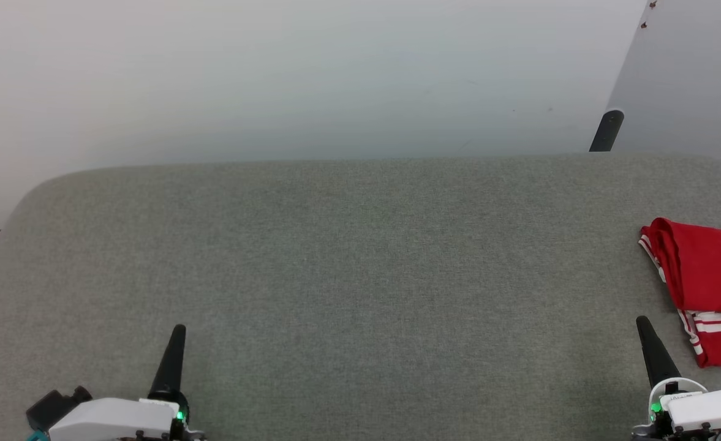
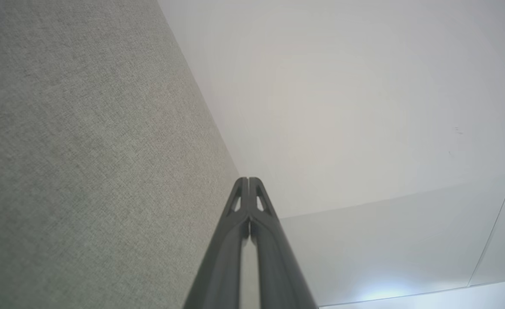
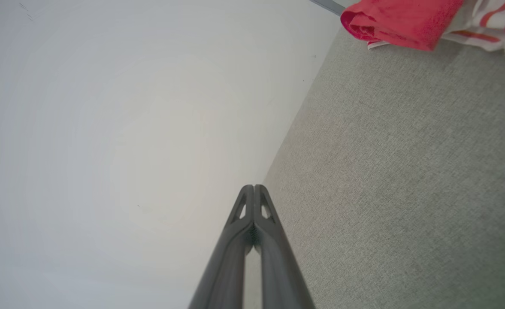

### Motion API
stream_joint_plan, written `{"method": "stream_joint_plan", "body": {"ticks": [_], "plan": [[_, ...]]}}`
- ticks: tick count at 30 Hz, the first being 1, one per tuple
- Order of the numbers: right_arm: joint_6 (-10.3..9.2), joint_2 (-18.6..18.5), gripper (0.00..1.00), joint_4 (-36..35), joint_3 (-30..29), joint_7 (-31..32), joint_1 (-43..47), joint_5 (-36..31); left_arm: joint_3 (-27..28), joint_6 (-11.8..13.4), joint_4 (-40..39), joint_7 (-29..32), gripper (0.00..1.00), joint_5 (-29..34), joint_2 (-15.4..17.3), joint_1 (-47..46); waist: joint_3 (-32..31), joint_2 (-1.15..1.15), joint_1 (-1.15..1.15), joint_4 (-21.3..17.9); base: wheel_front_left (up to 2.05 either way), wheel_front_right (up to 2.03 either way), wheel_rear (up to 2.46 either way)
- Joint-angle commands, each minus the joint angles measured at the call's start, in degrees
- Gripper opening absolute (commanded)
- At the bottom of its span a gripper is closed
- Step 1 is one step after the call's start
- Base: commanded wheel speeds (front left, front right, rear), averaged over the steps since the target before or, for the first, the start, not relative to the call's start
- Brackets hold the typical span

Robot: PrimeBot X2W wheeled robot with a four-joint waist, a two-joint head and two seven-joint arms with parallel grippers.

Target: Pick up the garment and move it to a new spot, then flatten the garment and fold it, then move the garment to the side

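The garment [image 1: 706, 282] lies folded at the right edge of the grey fabric table [image 1: 360, 275], red with red-and-white striped trim showing; its lettering is hidden and part of it runs out of the head view. In the right wrist view the garment [image 3: 402, 21] sits at the top right. My right gripper [image 1: 643, 321] [image 3: 253, 187] is shut and empty, just left of and below the garment, apart from it. My left gripper [image 1: 179, 329] [image 2: 248, 179] is shut and empty at the lower left, far from the garment.
A pale wall rises behind the table's rounded far edge. A dark leg [image 1: 606, 130] of a grey panel [image 1: 691, 79] stands at the back right. A broad stretch of bare table lies between the two grippers.
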Motion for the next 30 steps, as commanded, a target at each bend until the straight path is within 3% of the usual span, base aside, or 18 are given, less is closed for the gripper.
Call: {"method": "stream_joint_plan", "body": {"ticks": [1, 30], "plan": [[-0.02, 0.2, 0.00, -0.1, -0.3, 0.4, -1.0, 1.6, 0.2, -0.1, -0.2, 0.3, 0.00, -1.5, -0.1, -0.9, 0.1, 0.00, 0.00, 0.0, 0.00, 0.00, 0.00], [-0.03, 1.7, 0.00, 1.0, -0.8, 3.0, -3.4, 15.3, 0.7, -0.2, 0.1, 4.0, 0.00, -13.9, -1.9, -2.8, 1.1, 0.00, 0.00, -0.1, 0.00, 0.00, 0.00]]}}
